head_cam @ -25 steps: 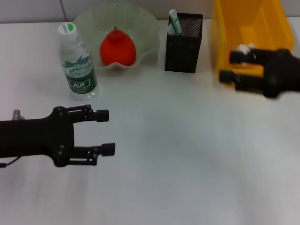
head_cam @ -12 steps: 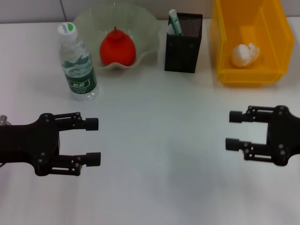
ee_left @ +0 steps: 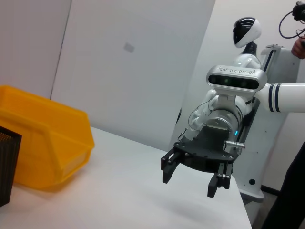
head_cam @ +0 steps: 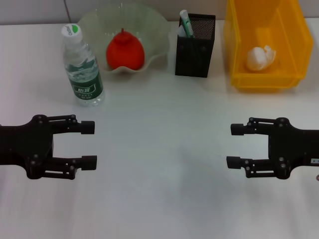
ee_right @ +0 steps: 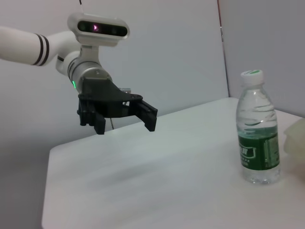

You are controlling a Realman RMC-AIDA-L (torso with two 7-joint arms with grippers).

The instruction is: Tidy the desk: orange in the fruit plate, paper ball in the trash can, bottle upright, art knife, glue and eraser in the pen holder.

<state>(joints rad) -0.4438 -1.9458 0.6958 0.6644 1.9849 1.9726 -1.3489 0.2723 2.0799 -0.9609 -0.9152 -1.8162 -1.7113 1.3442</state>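
The bottle [head_cam: 82,67] stands upright at the back left of the desk [head_cam: 159,149]; it also shows in the right wrist view [ee_right: 257,143]. The orange [head_cam: 125,50] lies in the fruit plate [head_cam: 155,30]. The pen holder [head_cam: 195,47] holds the art knife [head_cam: 185,22]. The glue and the eraser are not visible. The paper ball [head_cam: 259,57] lies in the trash can [head_cam: 264,82]. My left gripper [head_cam: 89,144] is open and empty at the front left. My right gripper [head_cam: 234,145] is open and empty at the front right.
The left wrist view shows the right gripper [ee_left: 189,183], the trash can [ee_left: 43,143] and a corner of the pen holder [ee_left: 7,162]. The right wrist view shows the left gripper [ee_right: 125,127] over the desk.
My right gripper has moved from over the trash can back to the front right, leaving the paper ball in the bin. My left gripper has drawn back to the left.
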